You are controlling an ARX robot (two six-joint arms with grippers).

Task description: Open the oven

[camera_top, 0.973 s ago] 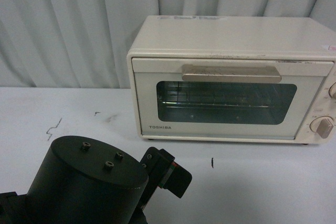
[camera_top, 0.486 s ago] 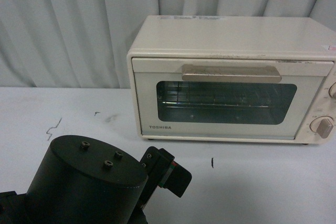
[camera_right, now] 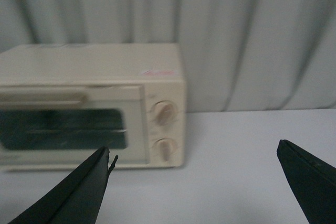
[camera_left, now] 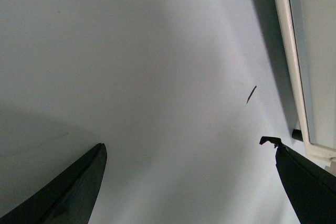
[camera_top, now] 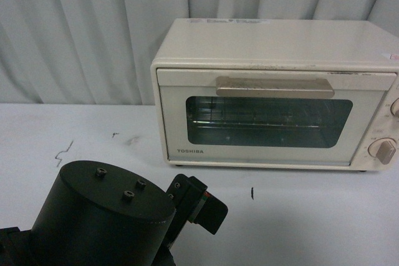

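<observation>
Nothing moved since a second ago | oven [camera_top: 274, 101] door shut, on table [camera_top: 324, 222] | left gripper [camera_left: 185, 144] jaws apart | right gripper [camera_right: 192, 147] jaws apart

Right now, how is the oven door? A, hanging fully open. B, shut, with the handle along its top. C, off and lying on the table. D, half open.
B: the door sits flush in the front of the oven, with the handle across its top.

A pale grey pleated fabric curtain [camera_top: 75, 29] hangs across the whole back, behind a flat white bench [camera_top: 312, 228] marked with a few small dark scuffs [camera_top: 252, 193] under soft, even light.
</observation>
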